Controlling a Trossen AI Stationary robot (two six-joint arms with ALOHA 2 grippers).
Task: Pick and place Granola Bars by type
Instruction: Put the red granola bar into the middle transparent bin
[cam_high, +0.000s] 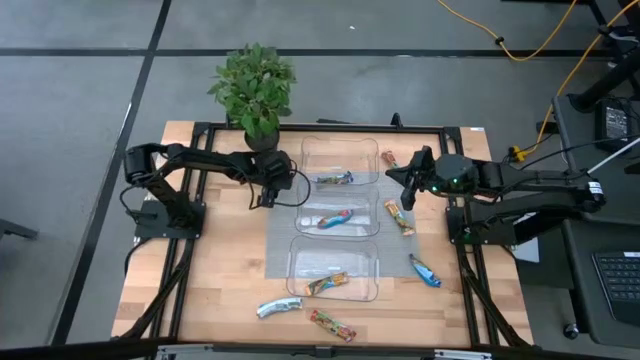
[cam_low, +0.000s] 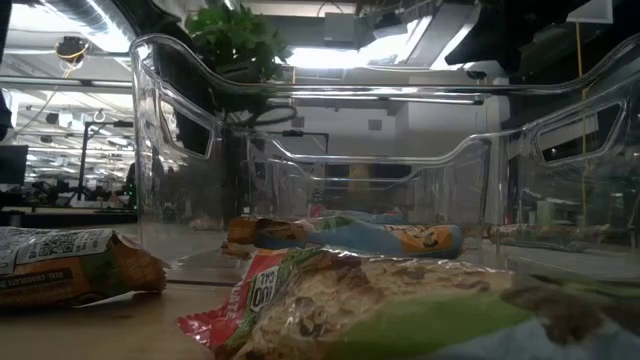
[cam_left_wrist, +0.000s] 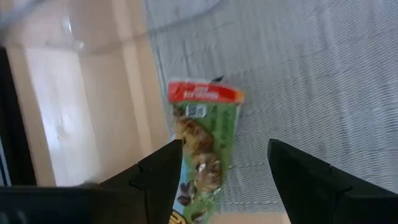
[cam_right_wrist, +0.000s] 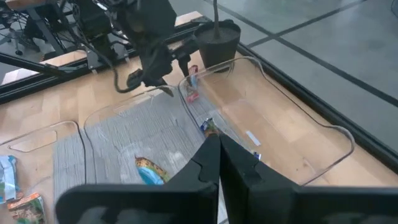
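Bar (cam_left_wrist: 204, 144), red-topped green wrapper, on grey mat (cam_left_wrist: 323, 74)

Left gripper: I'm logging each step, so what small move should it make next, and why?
Probably lower straight down and close. The left gripper hangs with jaws open over a red-and-green granola bar lying on the grey mat beside the far tray, the bar sitting between them, not yet gripped.

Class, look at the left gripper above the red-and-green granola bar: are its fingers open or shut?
Open. In the wrist view the left gripper has its fingers spread apart, the red-and-green granola bar lying between them.
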